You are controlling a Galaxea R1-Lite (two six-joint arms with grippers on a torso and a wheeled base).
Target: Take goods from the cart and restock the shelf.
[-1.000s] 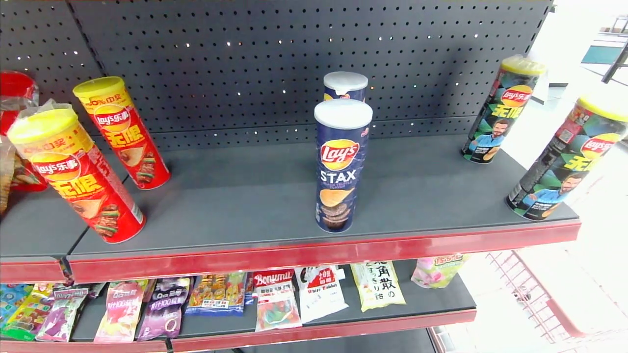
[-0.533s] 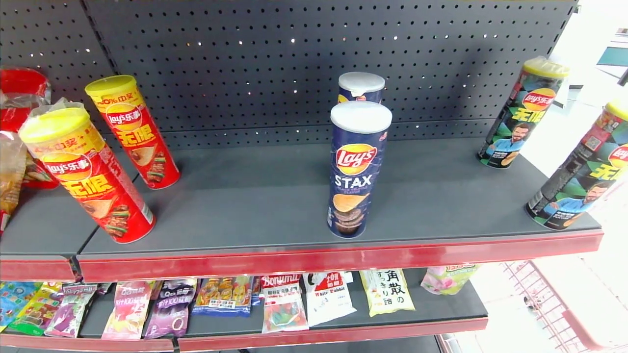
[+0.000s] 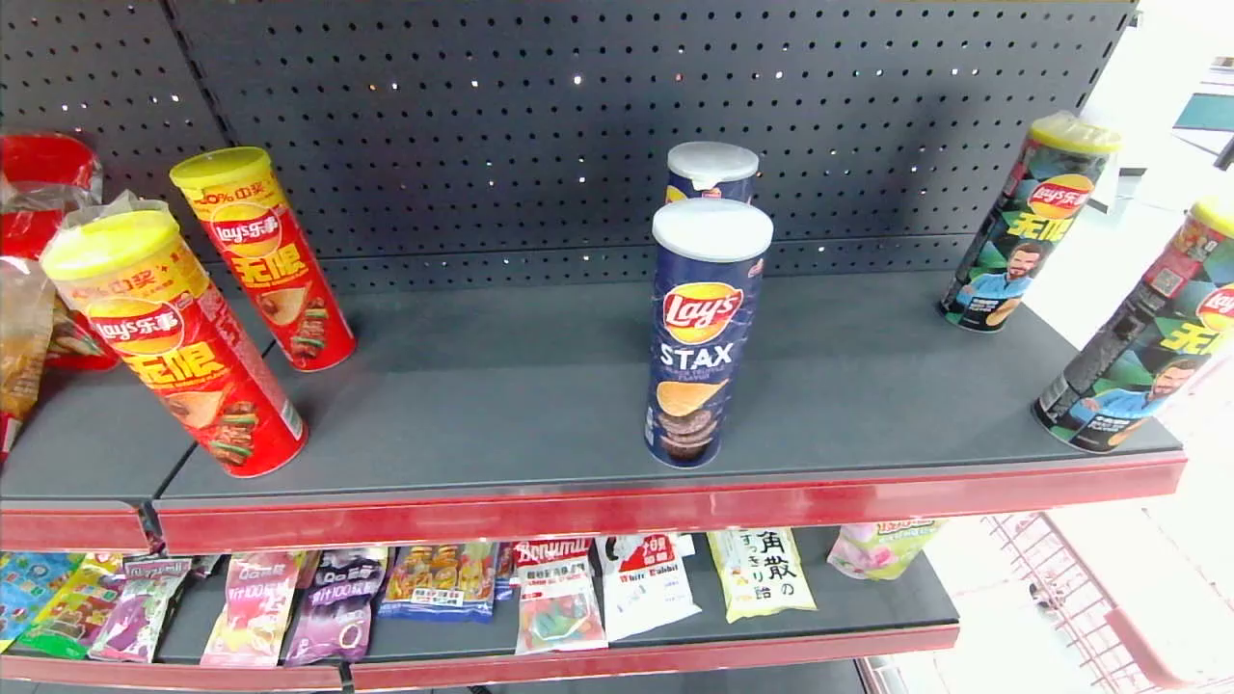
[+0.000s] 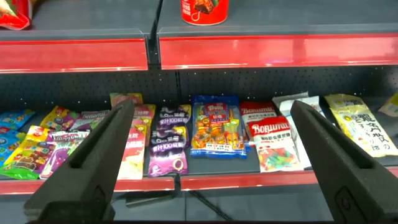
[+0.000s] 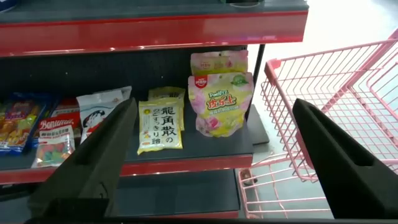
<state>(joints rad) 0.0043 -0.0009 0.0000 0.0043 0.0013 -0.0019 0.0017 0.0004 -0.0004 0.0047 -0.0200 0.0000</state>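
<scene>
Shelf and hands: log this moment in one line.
left hand: open, empty, facing snack bags | right hand: open, empty, near cart | front blue can: upright on shelf

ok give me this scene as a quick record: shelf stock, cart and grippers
upper shelf: grey metal shelf deck with a red front edge
left end: two red chip cans with yellow lids, standing
middle: two dark blue chip cans with white lids, one behind the other
right end: two black-and-green chip cans with yellow lids
lower shelf: row of flat candy bags
cart: pink wire cart, by the shelf's right end
left gripper: open, empty, facing the lower shelf
right gripper: open, empty, near the cart
</scene>
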